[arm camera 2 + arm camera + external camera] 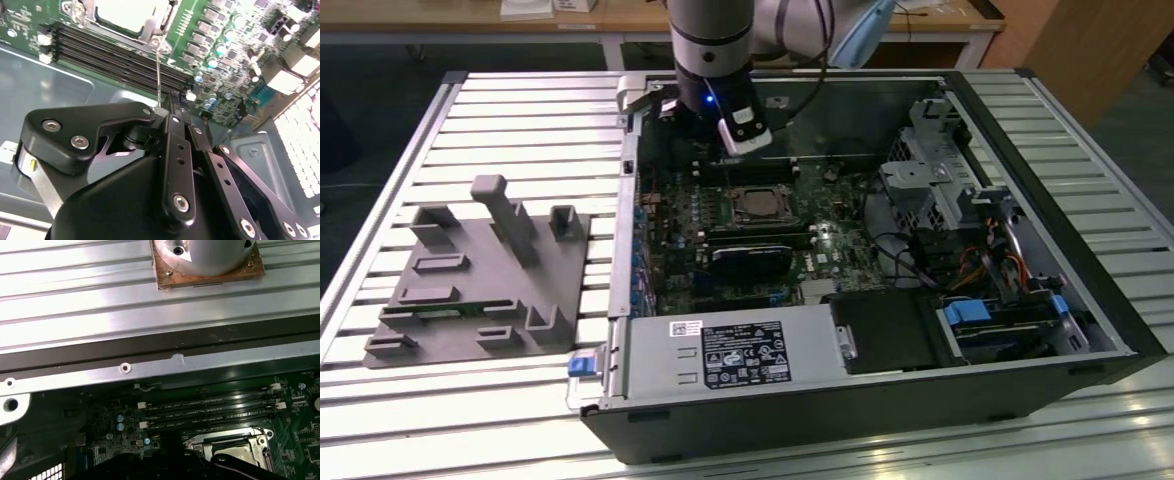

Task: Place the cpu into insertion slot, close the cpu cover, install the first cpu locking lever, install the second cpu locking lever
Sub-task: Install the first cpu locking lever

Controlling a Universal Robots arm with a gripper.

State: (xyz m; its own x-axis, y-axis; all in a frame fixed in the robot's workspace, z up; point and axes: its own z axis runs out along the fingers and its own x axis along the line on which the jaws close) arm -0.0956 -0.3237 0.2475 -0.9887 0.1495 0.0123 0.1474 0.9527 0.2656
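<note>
While the pincer [167, 111] is hanging low inside the open computer case [1067, 300], its two black fingers are lying drawn together with hardly any gap. The free end of a thin wire locking lever [158, 75] is meeting their tip. Whether that end is being pinched or only pressed against, I cannot tell.

The lever's long axis is running straight from the pincer's tip, across the long black memory slots [115, 55], to a corner of the insertion slot [156, 40]. The slot is therefore lying directly ahead of the fingertips, along the line of the wire.

The cpu [131, 12] is sitting in the slot with its dull silver top showing. The cpu cover [145, 31] appears to be lying flat around it, as I judge it.

In the exterior view the arm is standing just beyond the slot [735, 190], and the case is resting on the ribbed metal table [520, 110]. A grey moulded fixture [480, 280] is lying well apart, toward the exterior view's left.

As for writing, a silver-grey box [881, 335] at the case's near edge is carrying a black-and-white label [744, 353]. A smaller white sticker [686, 328] is sitting just beside it. Their print cannot be made out.
</note>
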